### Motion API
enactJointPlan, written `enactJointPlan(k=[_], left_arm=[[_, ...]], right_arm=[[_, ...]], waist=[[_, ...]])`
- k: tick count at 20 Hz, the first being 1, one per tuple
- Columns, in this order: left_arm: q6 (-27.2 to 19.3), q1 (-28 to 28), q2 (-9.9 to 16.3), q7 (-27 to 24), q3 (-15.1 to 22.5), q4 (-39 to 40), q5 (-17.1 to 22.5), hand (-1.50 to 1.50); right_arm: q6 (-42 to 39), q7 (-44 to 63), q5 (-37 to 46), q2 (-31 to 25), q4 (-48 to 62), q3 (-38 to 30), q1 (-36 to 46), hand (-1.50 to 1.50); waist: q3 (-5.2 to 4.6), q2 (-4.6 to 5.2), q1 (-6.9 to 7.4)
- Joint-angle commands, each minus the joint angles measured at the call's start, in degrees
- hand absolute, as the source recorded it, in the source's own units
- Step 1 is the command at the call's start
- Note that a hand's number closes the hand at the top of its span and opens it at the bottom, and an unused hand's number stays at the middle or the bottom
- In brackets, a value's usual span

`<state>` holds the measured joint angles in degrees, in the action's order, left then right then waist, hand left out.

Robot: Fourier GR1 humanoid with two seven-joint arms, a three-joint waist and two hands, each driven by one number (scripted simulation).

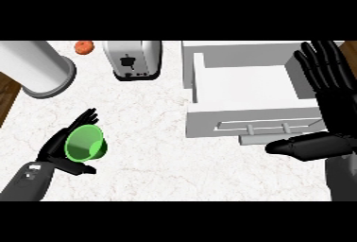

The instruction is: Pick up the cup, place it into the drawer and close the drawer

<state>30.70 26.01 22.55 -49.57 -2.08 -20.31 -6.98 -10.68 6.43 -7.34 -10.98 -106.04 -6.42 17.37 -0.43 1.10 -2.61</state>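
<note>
The green cup (85, 143) stands on the white counter at the lower left, its mouth facing up. My left hand (57, 150) lies right against it: straight fingers (86, 116) run along its far left side and the thumb shows beneath it. The white drawer (244, 90) is pulled open at the right, with its handle (266, 126) along the front. My right hand (329, 99) is open over the drawer's right edge, fingers stretched toward the back and the thumb pointing left below the drawer front. It holds nothing.
A silver toaster (132, 59) stands at the back centre. A large grey cylinder (38, 66) stands at the back left, with a small orange thing (84, 47) between them. Wooden floor shows past the counter's left edge (10, 106).
</note>
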Motion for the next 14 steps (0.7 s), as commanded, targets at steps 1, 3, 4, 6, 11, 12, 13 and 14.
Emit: enactJointPlan(k=[1,3,4,6,11,12,13,14], left_arm=[[7.04,0.1,-0.53,-9.84,0.67,2.77,-0.59,-1.5],[7.05,1.75,-1.58,-9.59,0.91,2.93,-0.42,-1.5],[5.59,0.66,-1.88,-11.35,1.77,2.96,-1.41,-1.5],[6.59,2.04,-1.13,-11.34,1.61,3.7,-1.13,-1.5],[6.71,3.1,-3.42,-11.7,3.27,4.92,-2.07,-1.5],[7.64,3.8,-3.38,-10.9,2.86,5.32,-1.42,-1.5],[5.68,3.73,-5.09,-11.12,3.1,5.49,-1.63,-1.5],[9.83,4.27,-4.23,-10.13,2.91,5.7,-0.77,-1.5]], right_arm=[[0.02,-0.23,-0.14,0.68,-0.55,0.42,-1.23,-1.5],[-0.65,0.28,-0.52,-0.31,0.47,-0.07,0.03,-1.5],[-0.36,-1.29,0.43,0.15,1.54,0.14,-0.17,-1.5],[0.46,0.82,0.53,0.6,-1.25,0.98,-0.39,-1.5],[-0.19,0.38,-0.42,-0.57,1.97,-0.69,2.23,-1.5],[-1.25,0.43,-1.12,-1.68,0.92,-1.47,0.89,-1.5],[-0.86,1.1,-0.64,-1.35,1.34,-0.67,2.18,-1.5],[-1.03,0.46,-1.43,-0.71,1.25,-0.71,1.55,-1.5]], waist=[[-0.02,0.04,-0.31],[-0.02,0.11,-0.28],[-0.06,0.33,-0.2],[-0.04,0.02,-0.42],[0.01,0.26,0.02],[0.03,0.14,-0.46],[-0.04,0.31,-0.46],[-0.02,0.28,-0.52]])
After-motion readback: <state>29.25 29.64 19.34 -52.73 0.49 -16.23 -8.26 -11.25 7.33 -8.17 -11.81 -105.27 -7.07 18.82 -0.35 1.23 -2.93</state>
